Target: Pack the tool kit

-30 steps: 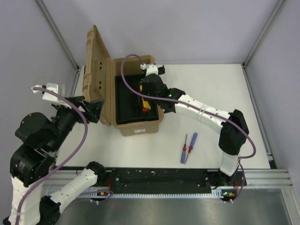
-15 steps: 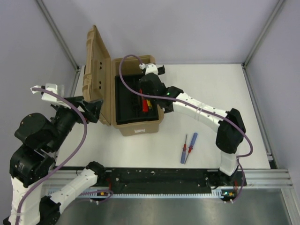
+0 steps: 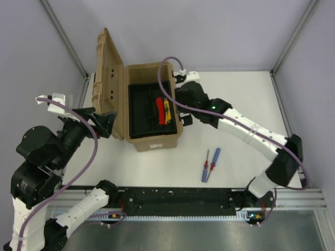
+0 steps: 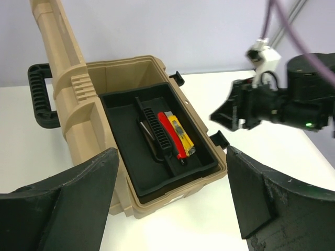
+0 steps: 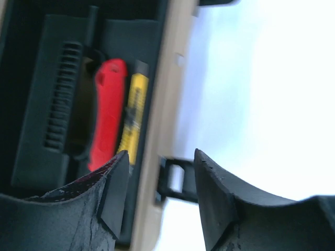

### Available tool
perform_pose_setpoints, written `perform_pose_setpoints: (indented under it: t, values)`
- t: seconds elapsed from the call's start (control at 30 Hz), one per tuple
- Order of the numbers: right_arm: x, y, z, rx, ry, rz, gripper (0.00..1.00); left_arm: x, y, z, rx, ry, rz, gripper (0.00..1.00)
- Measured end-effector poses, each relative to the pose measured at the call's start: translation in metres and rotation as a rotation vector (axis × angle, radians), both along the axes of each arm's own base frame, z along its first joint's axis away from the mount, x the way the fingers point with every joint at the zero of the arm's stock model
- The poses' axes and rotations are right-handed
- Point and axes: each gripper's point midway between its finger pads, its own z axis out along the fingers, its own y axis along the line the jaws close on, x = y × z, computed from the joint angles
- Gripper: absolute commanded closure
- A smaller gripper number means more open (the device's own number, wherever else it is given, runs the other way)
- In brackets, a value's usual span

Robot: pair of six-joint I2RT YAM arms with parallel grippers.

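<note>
1. White table top (image 3: pixel 246 104) inside a grey-walled enclosure, with both arm bases at its near edge.
2. Tan toolbox (image 3: pixel 153 140) stands left of centre on the table. Its lid (image 3: pixel 107 78) is swung open to the left and stands close to upright. A black carry handle (image 4: pixel 39 97) sits on the lid's outer face.
3. Black tray (image 4: pixel 123 112) is seated in the mouth of the box. A ribbed bar (image 4: pixel 157 128) runs down its middle and splits it into two long compartments.
4. Red utility knife (image 4: pixel 168 130) and yellow utility knife (image 4: pixel 180 133) lie side by side, touching, in the compartment right of the bar. The yellow one is nearer the box's right wall.
5. Left of the bar lies a slender dark item; cannot tell what it is.
6. Two blue-and-red screwdrivers (image 3: pixel 214 158) lie on the table outside the box, off its front right corner. They are just beside each other and roughly parallel.
7. Right gripper (image 5: pixel 161 157) hovers over the box's right rim, beside the black latch (image 5: pixel 175 180). Its fingers are parted with nothing between them.
8. Left gripper (image 4: pixel 171 157) sits off the box's left side by the near end of the lid, facing the box. Its fingers are spread wide and hold nothing.
</note>
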Motion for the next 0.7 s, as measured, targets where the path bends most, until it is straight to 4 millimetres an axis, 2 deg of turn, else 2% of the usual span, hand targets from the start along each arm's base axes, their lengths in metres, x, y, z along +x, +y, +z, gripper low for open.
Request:
perform_pose_setpoints:
  t: [0.1, 0.2, 0.23, 0.27, 0.3, 0.43, 0.53, 0.6, 0.7]
  values:
    - [-0.016, -0.052, 0.009, 0.043, 0.011, -0.076, 0.38, -0.002, -0.004, 0.000, 0.000, 0.001, -0.028, 0.13]
    - [-0.034, -0.102, -0.002, 0.061, 0.041, -0.164, 0.36, -0.005, -0.010, -0.001, 0.002, 0.004, -0.064, 0.13]
    - [-0.045, -0.120, -0.016, 0.058, 0.075, -0.192, 0.36, -0.006, -0.012, -0.002, 0.003, 0.007, -0.079, 0.13]
    - [-0.047, -0.127, -0.021, 0.053, 0.087, -0.211, 0.36, -0.007, -0.014, -0.002, 0.004, 0.009, -0.090, 0.14]
    - [-0.053, -0.138, -0.035, 0.052, 0.116, -0.232, 0.36, -0.009, -0.017, -0.003, 0.005, 0.011, -0.110, 0.14]
    - [-0.086, -0.172, -0.108, 0.001, 0.286, -0.319, 0.39, -0.011, -0.027, -0.006, 0.019, 0.040, -0.166, 0.17]
    - [-0.114, -0.196, -0.162, -0.038, 0.424, -0.411, 0.42, -0.002, -0.040, -0.004, 0.025, 0.072, -0.204, 0.19]
    - [-0.130, -0.206, -0.183, -0.049, 0.482, -0.460, 0.44, 0.006, -0.052, -0.008, 0.025, 0.101, -0.239, 0.21]
    - [-0.141, -0.212, -0.198, -0.042, 0.523, -0.512, 0.48, 0.016, -0.073, -0.018, 0.014, 0.153, -0.306, 0.21]
